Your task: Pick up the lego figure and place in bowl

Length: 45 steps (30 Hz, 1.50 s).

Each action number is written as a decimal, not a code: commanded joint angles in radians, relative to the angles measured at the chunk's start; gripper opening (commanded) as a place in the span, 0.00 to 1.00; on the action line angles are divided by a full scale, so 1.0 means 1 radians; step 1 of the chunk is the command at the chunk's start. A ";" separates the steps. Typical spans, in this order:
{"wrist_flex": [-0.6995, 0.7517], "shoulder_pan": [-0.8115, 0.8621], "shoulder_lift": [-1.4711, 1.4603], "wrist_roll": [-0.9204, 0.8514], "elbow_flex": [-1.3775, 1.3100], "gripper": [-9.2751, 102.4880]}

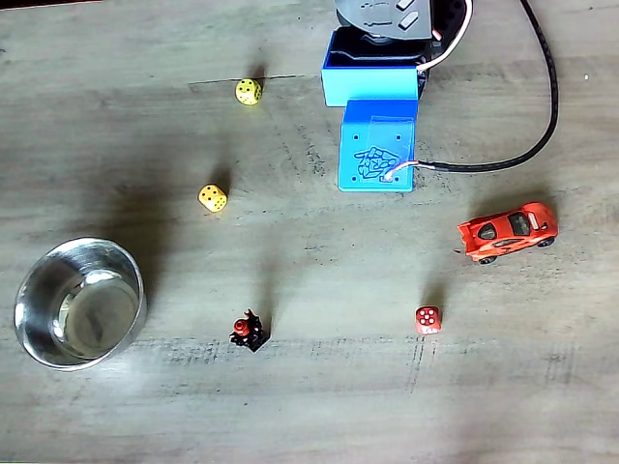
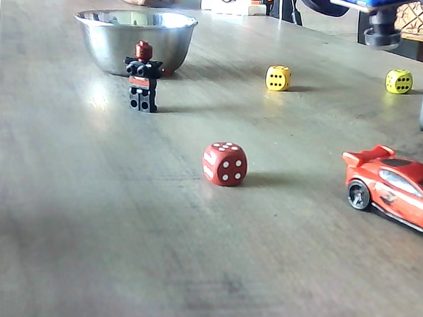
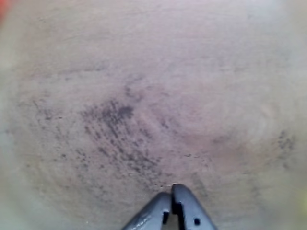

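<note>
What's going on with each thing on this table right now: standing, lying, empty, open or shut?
Lego figure: standing upright, beside the bowl, untouched.
Bowl: upright, empty.
Red die: resting on the table.
Two yellow dice: resting, apart.
Toy car: on its wheels.
Gripper: jaws shut, holding nothing.

Lego figure stands alone on open bench; bowl well left, red die well right, yellow die behind. Approach from above unobstructed.
</note>
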 commanded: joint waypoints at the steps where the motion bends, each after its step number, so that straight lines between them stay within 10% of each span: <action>1: 0.021 0.000 0.009 0.006 0.074 0.08; 34: -0.003 0.000 0.009 -0.006 0.061 0.08; 45: -0.351 0.012 0.009 -0.006 0.061 0.08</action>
